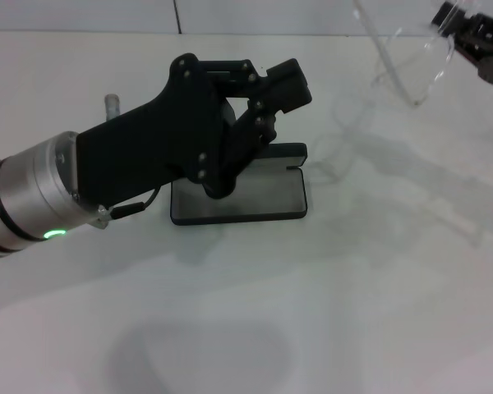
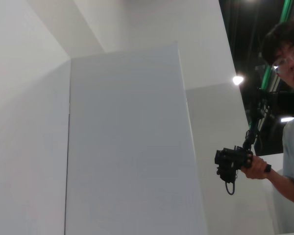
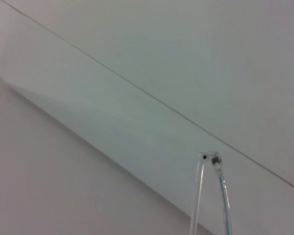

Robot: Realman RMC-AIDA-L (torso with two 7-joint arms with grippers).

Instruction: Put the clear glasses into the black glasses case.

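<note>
The black glasses case [image 1: 240, 199] lies open on the white table, grey lining up, with its lid [image 1: 294, 153] raised at the far side. My left gripper [image 1: 281, 107] hovers over the case's back left part, nearly shut. The clear glasses [image 1: 411, 66] hang in the air at the far right, well above and to the right of the case. My right gripper [image 1: 468, 33] is shut on one end of them. In the right wrist view only the thin temple arms [image 3: 224, 196] show, against the white wall.
A small grey post [image 1: 112, 104] stands behind my left arm. White table surface [image 1: 353, 312] stretches in front of and to the right of the case. A person holding a black handheld device [image 2: 230, 164] shows far off in the left wrist view.
</note>
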